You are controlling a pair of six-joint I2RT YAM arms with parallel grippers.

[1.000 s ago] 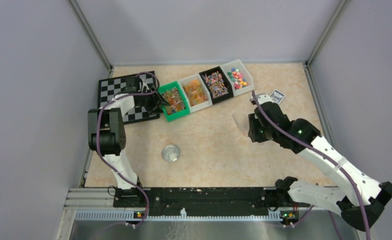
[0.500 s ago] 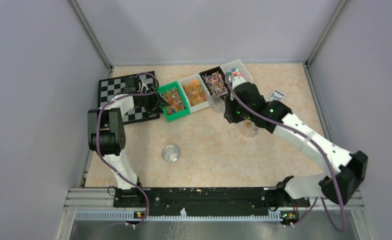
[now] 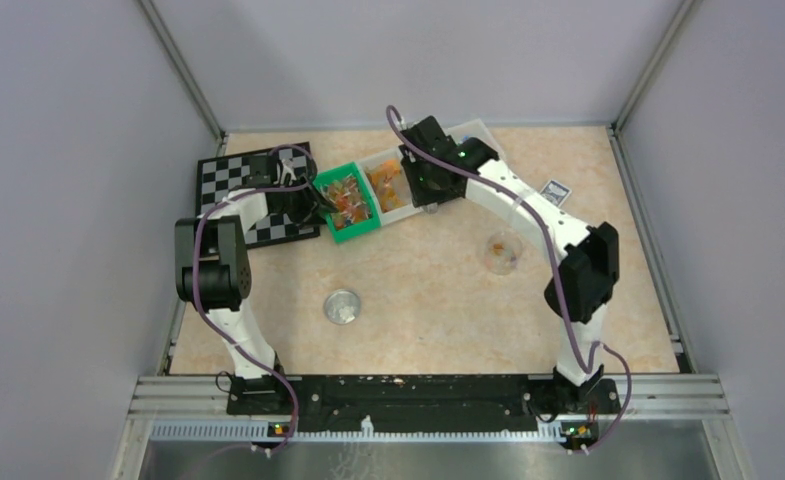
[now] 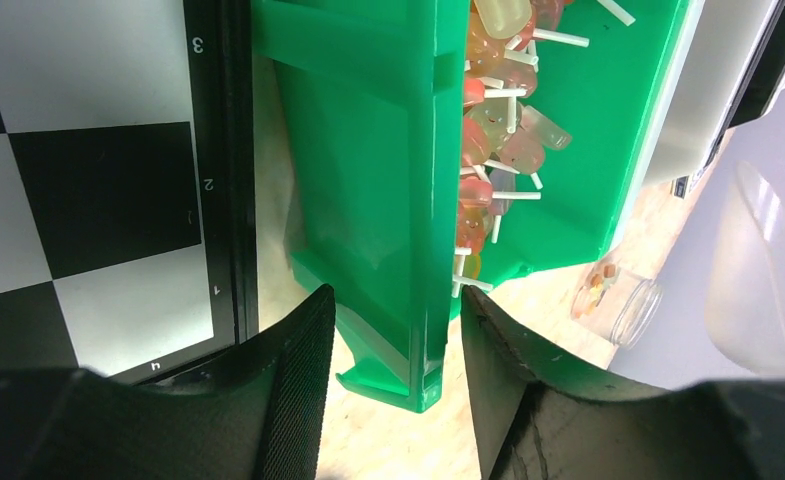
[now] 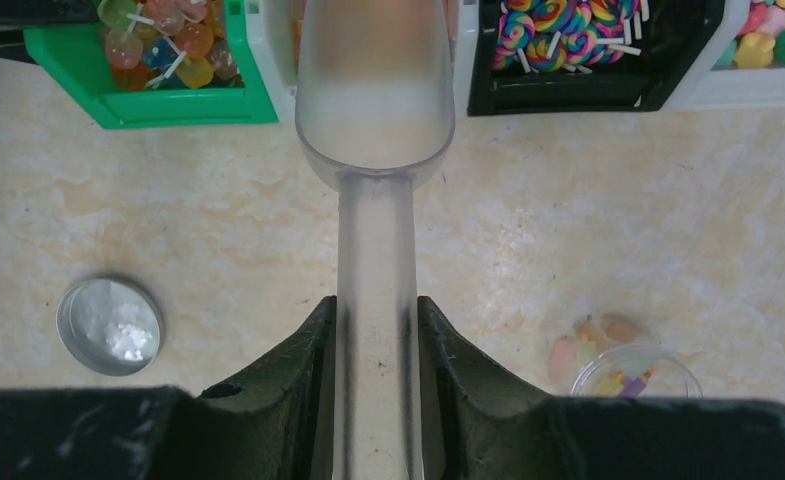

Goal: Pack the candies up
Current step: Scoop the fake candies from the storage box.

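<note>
Right gripper [image 5: 376, 310] clamps the clear scoop [image 5: 375, 90] at the orange candies [image 3: 384, 182]; left gripper [image 4: 396, 305] closes on the green bin [image 4: 368, 150]. Dig shallow, then lift level.

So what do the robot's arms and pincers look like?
The left arm and right arm are white tubes joined by chunky black joints, each with a purple cable looping alongside. The left gripper and right gripper each have two matte black, finely textured fingers.
</note>
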